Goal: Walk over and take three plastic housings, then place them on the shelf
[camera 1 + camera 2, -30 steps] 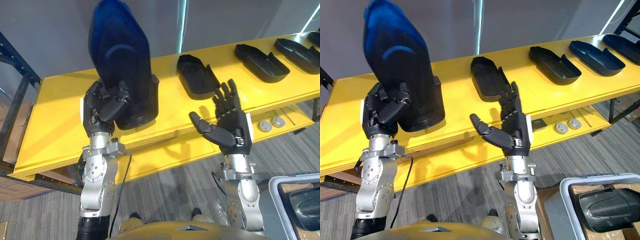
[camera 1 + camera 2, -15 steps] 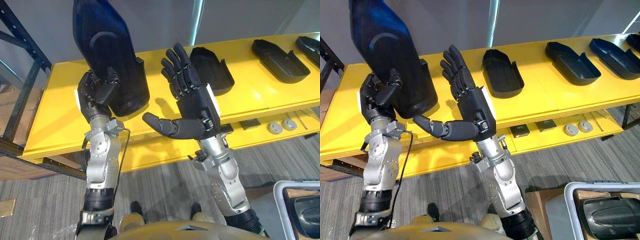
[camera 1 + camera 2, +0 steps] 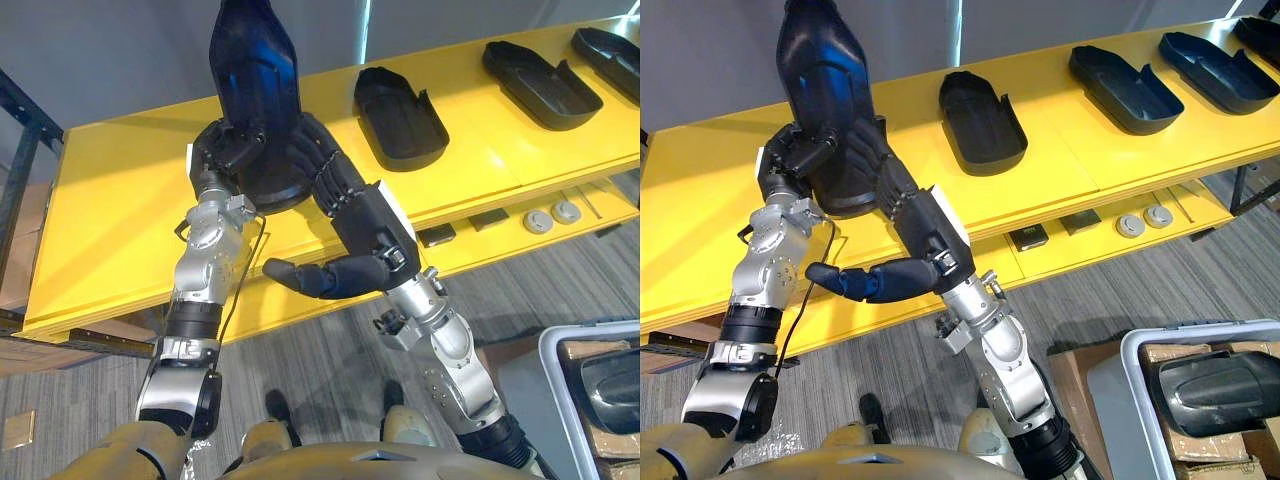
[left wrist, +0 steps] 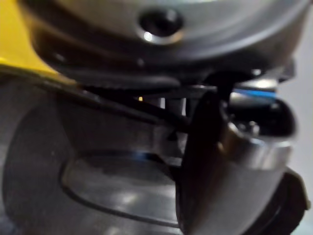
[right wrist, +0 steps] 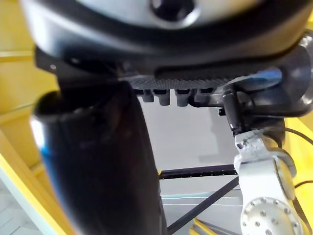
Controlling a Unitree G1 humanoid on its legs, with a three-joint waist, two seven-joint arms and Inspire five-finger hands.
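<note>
The left hand (image 3: 228, 152) held a dark housing (image 3: 250, 90) by its wide end, with its fingers (image 3: 240, 148) curled tight around it. The housing stood up tall, with the narrow end in the air. The wide end was down at the yellow shelf (image 3: 110, 220), but I could not tell if it touched. I think it was held that way so it could be tipped down flat, like the others.

The right hand (image 3: 365, 215) was there to help. Its fingers (image 3: 325, 172) were stretched out long and lay against the side of the housing, not wrapped around it. Its thumb (image 3: 305, 278) stuck out far to the side and touched nothing. I think this hand steadied the tall housing so it would not fall over.

The left arm went almost straight up from below. The right arm reached across from the right side, up to the other hand.

Four other housings (image 3: 400, 115) lay flat on the same shelf, well apart, hollow side up. One more housing (image 3: 1210, 392) sat in a grey bin (image 3: 1140, 375) on the floor.
</note>
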